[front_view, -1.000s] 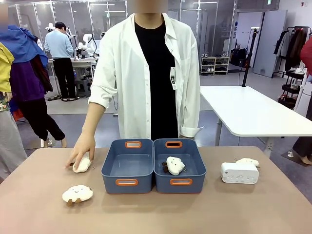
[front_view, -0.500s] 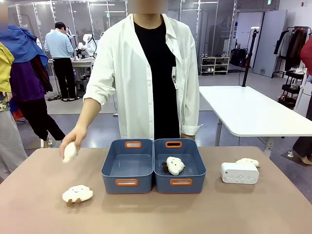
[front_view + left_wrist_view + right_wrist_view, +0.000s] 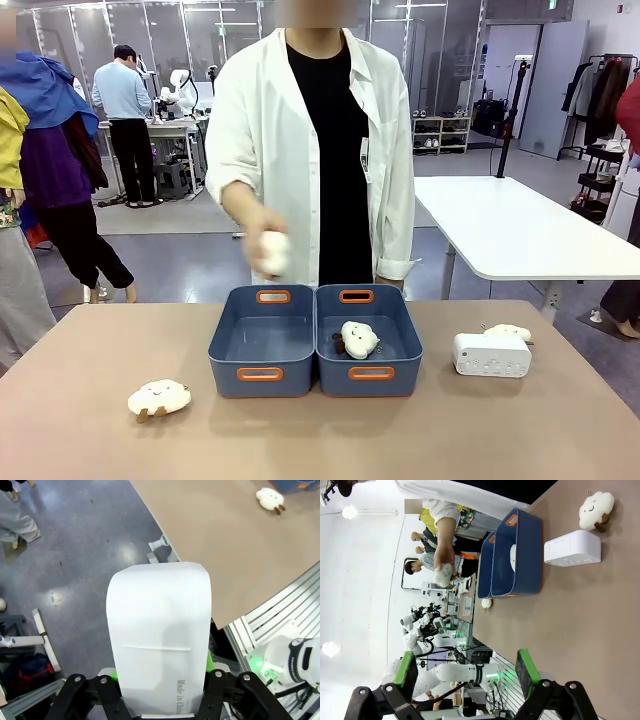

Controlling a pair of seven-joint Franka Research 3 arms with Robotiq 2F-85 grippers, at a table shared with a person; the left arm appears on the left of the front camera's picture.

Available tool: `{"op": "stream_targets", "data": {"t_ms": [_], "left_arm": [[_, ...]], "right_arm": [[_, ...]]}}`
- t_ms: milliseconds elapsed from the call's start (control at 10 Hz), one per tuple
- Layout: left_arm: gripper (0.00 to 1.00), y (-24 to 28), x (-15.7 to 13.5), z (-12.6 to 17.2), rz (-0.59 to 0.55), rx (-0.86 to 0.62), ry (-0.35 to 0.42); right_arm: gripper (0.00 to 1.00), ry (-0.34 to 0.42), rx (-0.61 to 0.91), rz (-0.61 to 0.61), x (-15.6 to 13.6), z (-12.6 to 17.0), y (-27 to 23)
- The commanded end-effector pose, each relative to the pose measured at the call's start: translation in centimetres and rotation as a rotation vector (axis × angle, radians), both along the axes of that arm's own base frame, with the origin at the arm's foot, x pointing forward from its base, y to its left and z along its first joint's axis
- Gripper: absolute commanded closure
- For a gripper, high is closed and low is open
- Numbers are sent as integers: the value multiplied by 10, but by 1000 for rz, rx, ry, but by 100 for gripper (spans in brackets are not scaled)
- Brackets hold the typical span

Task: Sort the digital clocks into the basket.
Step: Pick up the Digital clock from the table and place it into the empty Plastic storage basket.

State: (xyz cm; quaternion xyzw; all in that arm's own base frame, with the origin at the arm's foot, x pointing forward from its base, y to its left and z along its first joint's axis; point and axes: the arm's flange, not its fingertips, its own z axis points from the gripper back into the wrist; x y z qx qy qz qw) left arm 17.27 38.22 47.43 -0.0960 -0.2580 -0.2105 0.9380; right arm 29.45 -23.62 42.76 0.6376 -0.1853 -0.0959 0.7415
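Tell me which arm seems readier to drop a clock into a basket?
Probably left: the left gripper holds a white clock. The right gripper is open and empty, away from the other clock.

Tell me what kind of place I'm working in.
Probably an indoor lab or workshop hall: a person in a white lab coat stands at the table, with a white worktable and glass partitions behind.

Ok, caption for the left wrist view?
Left jaws shut on a white clock, table and cloud toy beyond.
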Motion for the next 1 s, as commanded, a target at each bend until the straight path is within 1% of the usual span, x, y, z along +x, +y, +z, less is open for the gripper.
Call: {"op": "stream_targets", "data": {"t_ms": [0,600,700,800,900], "left_arm": [[100,-3,-3,2,-9,10,2],[100,-3,-3,2,-9,10,2],[45,-1,1,0,-1,2,1],[45,-28,5,28,-96,67,-43],[45,-50,14,55,-109,80,-46]], "right_arm": [[0,-19,-6,11,-3,2,0],[0,-19,-6,11,-3,2,0],[0,-19,-6,11,-3,2,0],[0,-19,-6,11,-3,2,0],[0,-19,-6,11,-3,2,0]]}}
